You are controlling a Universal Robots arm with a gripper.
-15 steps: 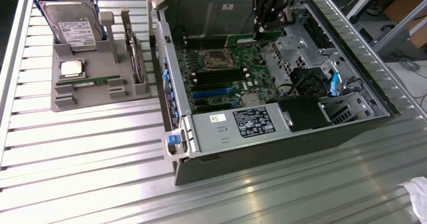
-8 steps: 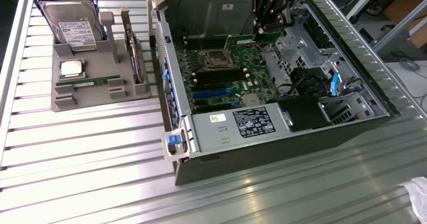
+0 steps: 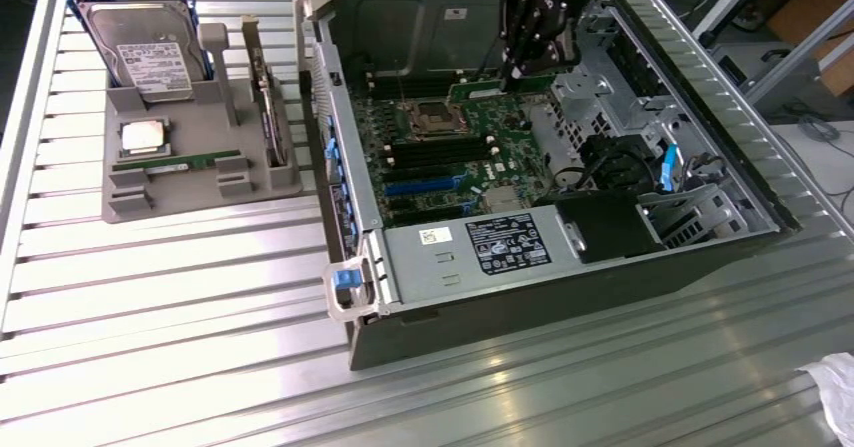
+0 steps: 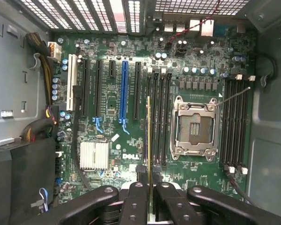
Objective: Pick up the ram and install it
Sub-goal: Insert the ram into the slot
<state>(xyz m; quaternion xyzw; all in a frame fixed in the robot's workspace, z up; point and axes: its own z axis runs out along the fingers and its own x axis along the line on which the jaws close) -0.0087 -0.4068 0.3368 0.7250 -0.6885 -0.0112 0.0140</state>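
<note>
While the open computer case [image 3: 400, 297] fills the middle of the exterior view, the hand [image 3: 537, 65] hangs inside it at upper centre, its fingers [image 4: 141, 174] pinched nearly shut on the ram [image 4: 148, 136], held on edge. The ram lies over the motherboard [image 4: 112, 93], in line with the black memory slots [image 4: 162, 112] beside the CPU socket [image 4: 195, 129]; whether it touches one I cannot tell. A second stick [image 3: 174, 163] rests in the grey holder [image 3: 134, 207] on the tabletop [image 3: 160, 307] at the exterior view's left.

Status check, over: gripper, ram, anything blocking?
Gripper shut on the ram, inside the case. Ram edge-on over the memory slots beside the CPU socket. No obstruction seen.
</note>
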